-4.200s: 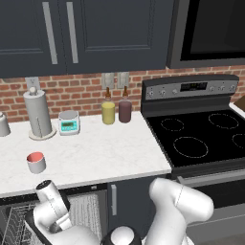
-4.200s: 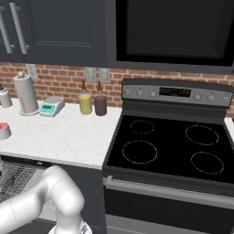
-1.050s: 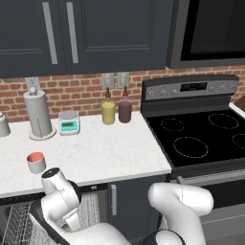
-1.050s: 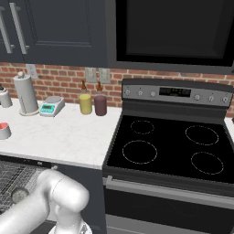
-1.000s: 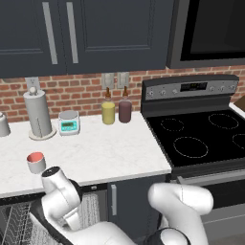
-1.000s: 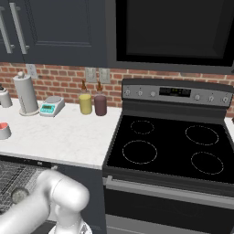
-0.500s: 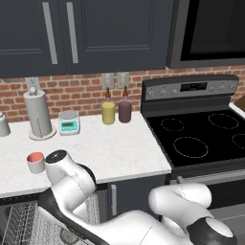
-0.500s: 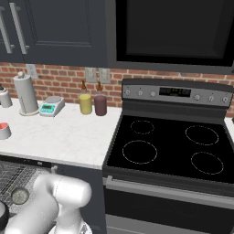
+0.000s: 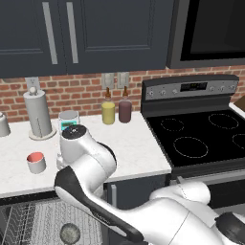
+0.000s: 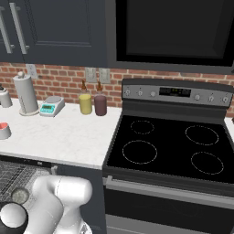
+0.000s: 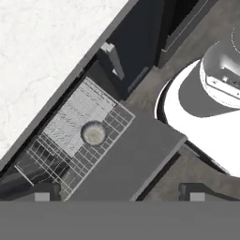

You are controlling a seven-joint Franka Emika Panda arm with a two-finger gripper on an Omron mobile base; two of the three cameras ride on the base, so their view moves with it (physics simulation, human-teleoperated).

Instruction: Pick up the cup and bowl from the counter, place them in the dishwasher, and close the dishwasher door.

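The cup [image 9: 36,161], white outside and red inside, stands on the white counter [image 9: 129,153] near its front edge, and also shows at the far left as the cup [image 10: 3,130]. The speckled bowl [image 9: 70,233] lies in the dishwasher's white wire rack [image 9: 38,225]. Seen from above, the bowl [image 11: 93,133] rests on the rack [image 11: 61,140] beside the folded-down dishwasher door [image 11: 131,164]. My gripper [image 11: 119,194] hangs high over the open door, open, with nothing between its fingers. My raised arm [image 9: 76,143] stands just right of the cup.
At the back of the counter are a paper towel roll [image 9: 38,112], a small scale [image 9: 68,118], a yellow bottle [image 9: 108,111], a maroon bottle [image 9: 125,109] and a grey canister [image 9: 2,125]. The black stovetop [image 9: 201,139] lies to the right.
My arm has swung up from low over the dishwasher rack to counter height, beside the cup. The jaws stayed open. The bowl stays in the rack.
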